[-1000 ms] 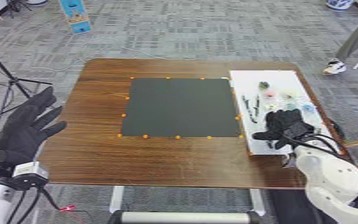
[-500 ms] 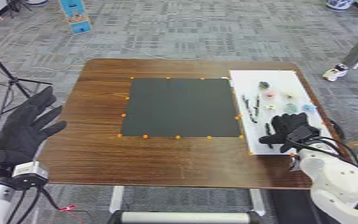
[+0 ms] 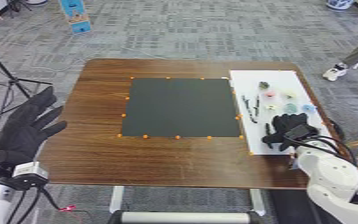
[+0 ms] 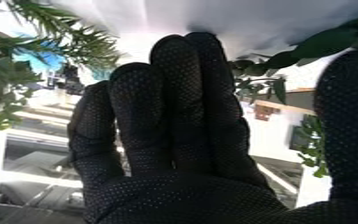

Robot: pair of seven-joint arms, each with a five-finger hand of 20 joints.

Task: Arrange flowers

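Plainly, right hand point(image 3: 291, 124) curled-fingered, left hand point(image 3: 23, 125) straight-fingered, leaves point(image 4: 325, 45) in wrist view, flowers point(image 3: 270, 93) in head view.

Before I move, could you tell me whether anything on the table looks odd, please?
Nothing stands out: the black mat lies flat between its orange markers, and the small coloured pieces and dark stems rest on the white board.

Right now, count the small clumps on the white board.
6: a dark clump farthest off; nearer, a pink clump and a pale clump; nearest, yellowish clump, teal clump, blue clump in a row. The right hand may hide more.
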